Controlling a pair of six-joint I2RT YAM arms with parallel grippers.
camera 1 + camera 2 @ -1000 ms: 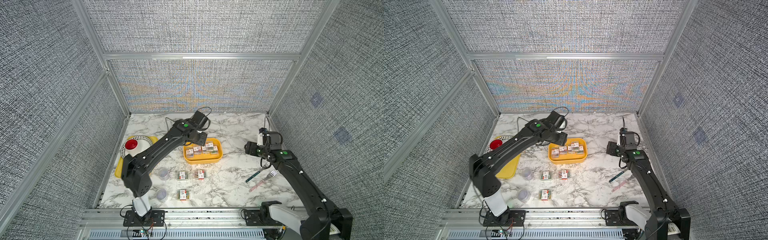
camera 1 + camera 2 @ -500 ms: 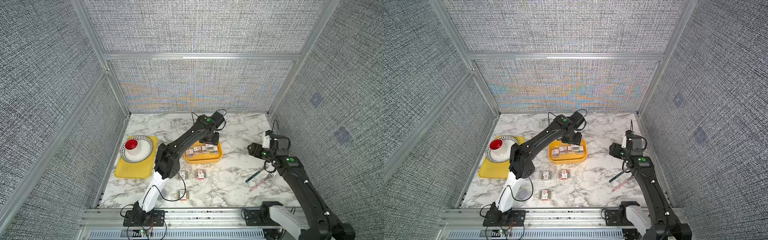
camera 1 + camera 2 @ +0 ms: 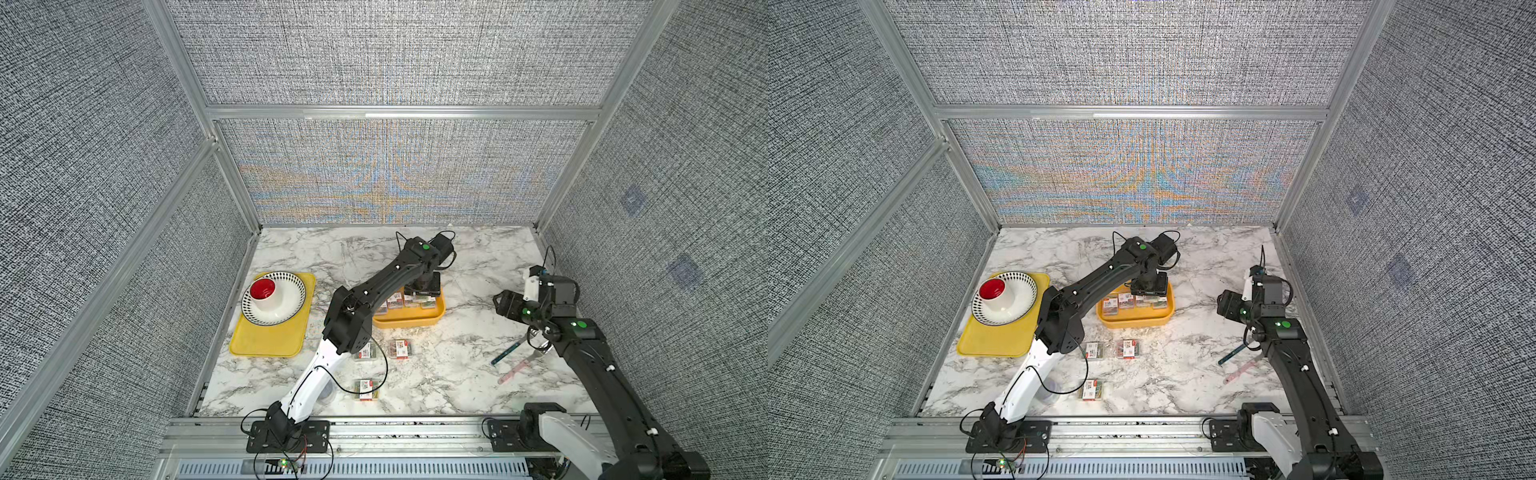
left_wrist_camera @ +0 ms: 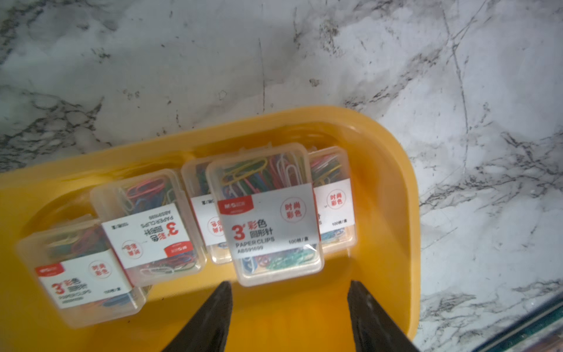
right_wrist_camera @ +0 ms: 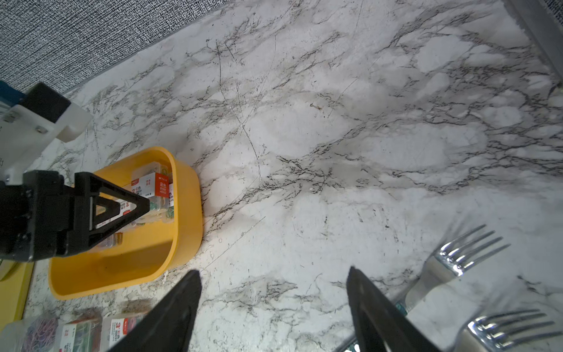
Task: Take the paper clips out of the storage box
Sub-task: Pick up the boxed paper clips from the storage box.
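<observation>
Since a second before, the left arm had swung rightward off the yellow tray (image 3: 266,340), uncovering the bowl, and the left tool (image 4: 289,283) had come over the right end of the storage box (image 3: 409,322). Nearest the front edge of the marble bench (image 3: 457,395), one of the paper clip cases (image 3: 365,390) lay flat, with a round tub (image 3: 326,392) half hidden under the left arm beside it. Farther back, two more cases (image 3: 400,348) lay side by side, just in front of the box. To the right, near the right arm, lay two forks (image 5: 466,253) with coloured handles. On the left, the tray carried a spotted bowl (image 3: 274,297) holding a cup (image 3: 264,289) with a red inside. Five cases (image 4: 149,225) remained in the box, one stacked on others at its right end. The left tool hung above that top case (image 4: 268,213), jaws moderately wide, gripping nothing. The right tool (image 5: 273,269) hovered over bare bench right of the box, jaws wide and empty.
</observation>
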